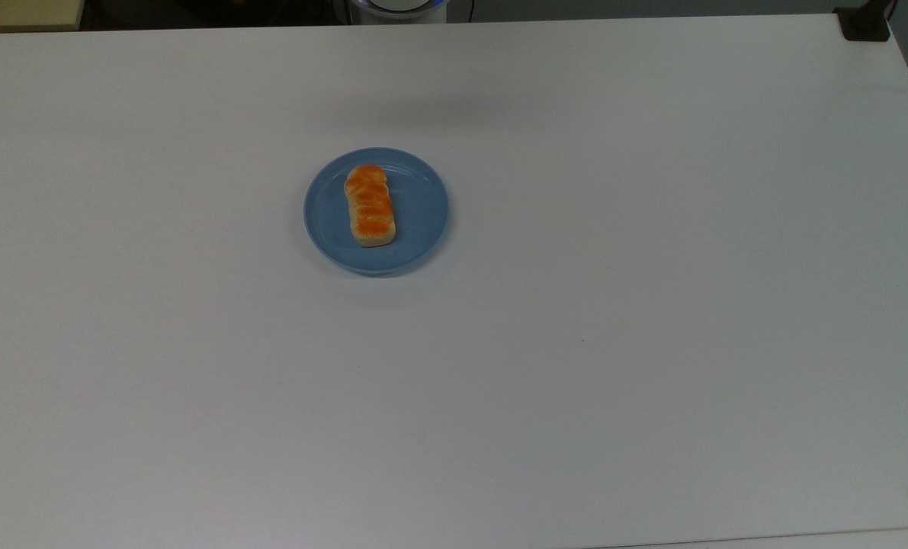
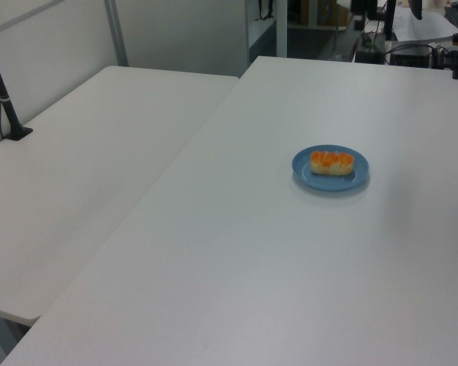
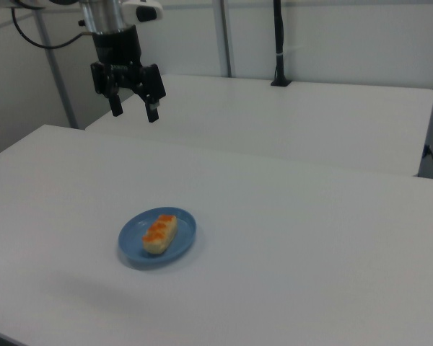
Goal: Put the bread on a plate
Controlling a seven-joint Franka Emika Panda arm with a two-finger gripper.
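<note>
The bread (image 1: 370, 206), an oblong loaf with an orange-brown top and cream sides, lies flat on the light-blue plate (image 1: 419, 213), a little toward the top view's left of the plate's middle. Both also appear in the left view as bread (image 2: 332, 162) on the plate (image 2: 309, 177), and in the right view as bread (image 3: 159, 232) on the plate (image 3: 184, 229). In the right view my gripper (image 3: 134, 112) hangs high above the table, up and left of the plate, open, with nothing between its fingers.
The white table (image 1: 575, 343) stretches wide around the plate. A second white table (image 2: 84, 152) adjoins it on the left view's left, with a black post (image 2: 4, 99) clamped on it. A black clamp (image 1: 864, 23) sits at the top view's upper right corner.
</note>
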